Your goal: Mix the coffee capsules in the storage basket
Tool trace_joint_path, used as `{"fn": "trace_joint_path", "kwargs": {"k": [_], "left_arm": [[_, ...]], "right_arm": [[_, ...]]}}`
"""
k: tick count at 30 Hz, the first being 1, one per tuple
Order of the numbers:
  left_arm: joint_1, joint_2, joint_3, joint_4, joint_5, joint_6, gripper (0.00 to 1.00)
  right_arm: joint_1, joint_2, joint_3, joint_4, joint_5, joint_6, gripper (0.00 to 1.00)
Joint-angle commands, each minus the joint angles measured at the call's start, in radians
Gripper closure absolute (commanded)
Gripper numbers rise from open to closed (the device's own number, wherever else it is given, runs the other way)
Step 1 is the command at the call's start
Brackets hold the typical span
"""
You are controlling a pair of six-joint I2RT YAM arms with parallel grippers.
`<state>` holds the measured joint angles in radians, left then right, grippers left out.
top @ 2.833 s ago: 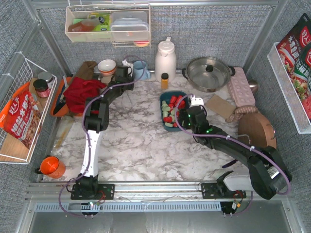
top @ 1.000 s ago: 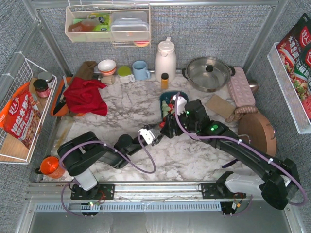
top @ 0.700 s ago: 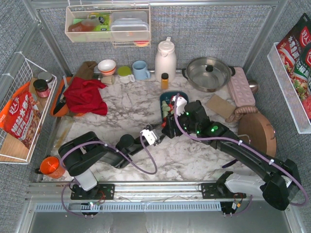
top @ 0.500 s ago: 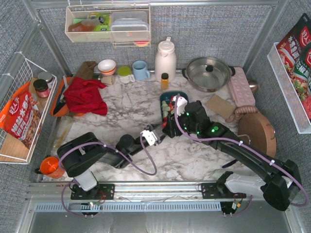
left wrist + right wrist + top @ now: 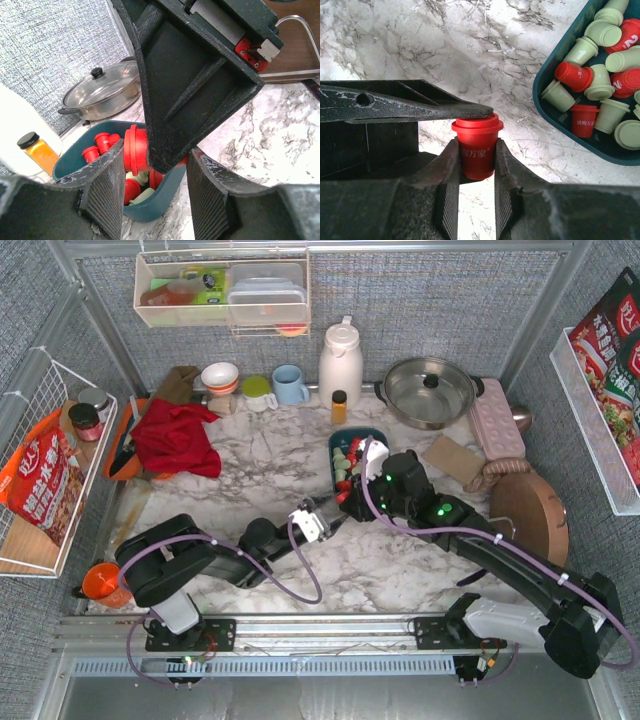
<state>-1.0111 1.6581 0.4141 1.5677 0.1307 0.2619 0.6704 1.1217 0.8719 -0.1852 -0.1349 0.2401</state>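
From overhead the two arms meet just in front of the storage basket [image 5: 334, 454]. The left gripper [image 5: 324, 517] reaches in from the left, and the right gripper [image 5: 350, 502] lies over the basket's near end. What passes between them is hidden there.

The right wrist camera shows it plainly. The right jaws press on both sides of a red capsule [image 5: 476, 147], which is tipped on its side over the marble table top [image 5: 485, 45], outside the basket and just beside its wall. One left fingertip [image 5: 465, 110] lies against the capsule's rim. The capsule hangs above the marble.

In the basket the coffee capsules [image 5: 598, 85], red and pale green, lie tumbled together.

The left wrist camera shows the left jaws standing partly apart and gripping the red capsule, with the right gripper's finger in the gap. This view also shows the small amber bottle [image 5: 38, 152] and lidded pan [image 5: 102, 93] behind the basket.
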Motion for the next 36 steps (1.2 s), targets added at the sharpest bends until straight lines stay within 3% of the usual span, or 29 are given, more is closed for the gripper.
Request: {"fn": "trace_joint_path", "kwargs": {"k": [1, 8, 19, 22, 24, 36], "left_arm": [[-0.003, 0.000, 0.015, 0.114, -0.025, 0.003, 0.52], [-0.004, 0.008, 0.020, 0.114, -0.044, 0.006, 0.40], [-0.006, 0.018, 0.015, 0.114, -0.052, 0.005, 0.33], [-0.006, 0.020, 0.013, 0.114, -0.054, 0.009, 0.23], [-0.006, 0.020, 0.008, 0.113, -0.054, 0.013, 0.02], [-0.011, -0.041, -0.074, 0.114, -0.141, 0.012, 0.01]], "right_arm": [[0.005, -0.014, -0.013, -0.026, 0.016, 0.014, 0.80], [0.005, -0.023, -0.021, -0.022, 0.036, 0.024, 0.88], [0.005, -0.036, -0.025, -0.012, 0.062, 0.025, 0.94], [0.005, -0.037, -0.024, -0.012, 0.082, 0.025, 0.95], [0.005, -0.040, -0.022, -0.012, 0.117, 0.028, 0.96], [-0.005, 0.069, 0.052, 0.075, 0.356, 0.011, 0.97]]}}
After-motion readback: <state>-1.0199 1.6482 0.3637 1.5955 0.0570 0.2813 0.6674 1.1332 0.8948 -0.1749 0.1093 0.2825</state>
